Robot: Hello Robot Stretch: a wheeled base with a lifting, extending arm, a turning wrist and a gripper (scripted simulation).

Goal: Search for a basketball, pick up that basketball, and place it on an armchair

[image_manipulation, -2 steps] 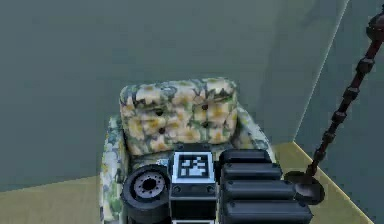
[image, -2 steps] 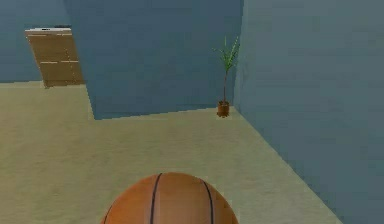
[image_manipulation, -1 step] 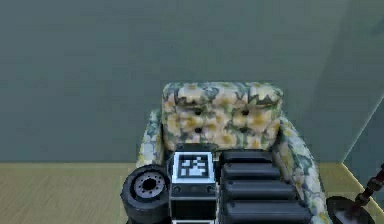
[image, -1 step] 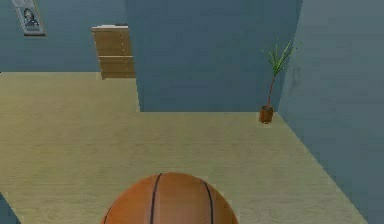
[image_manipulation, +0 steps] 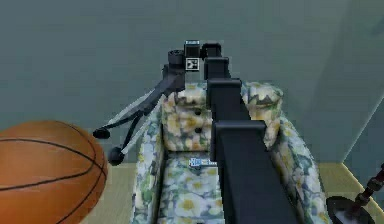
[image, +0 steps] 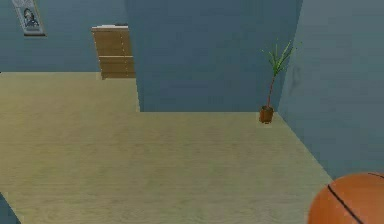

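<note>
In the forward view, a picture [image: 30, 18] hung upper left, a dresser [image: 115, 52] stood right of it, and a plant [image: 268, 100] sat in the right corner. In the arm side view, a basketball [image_manipulation: 45, 175] was left of the armchair [image_manipulation: 175, 190], with the arm [image_manipulation: 235, 140] above its seat.

forward and side views, basketball [image: 352, 203] in both

The basketball [image_manipulation: 45, 175], low and left of the claw [image_manipulation: 110, 143], was cut off by the arm side view's left and bottom edges, the arm [image_manipulation: 240, 150] hid the middle of the armchair [image_manipulation: 178, 185] right of the claw, and whether the claw held anything could not be told.
</note>
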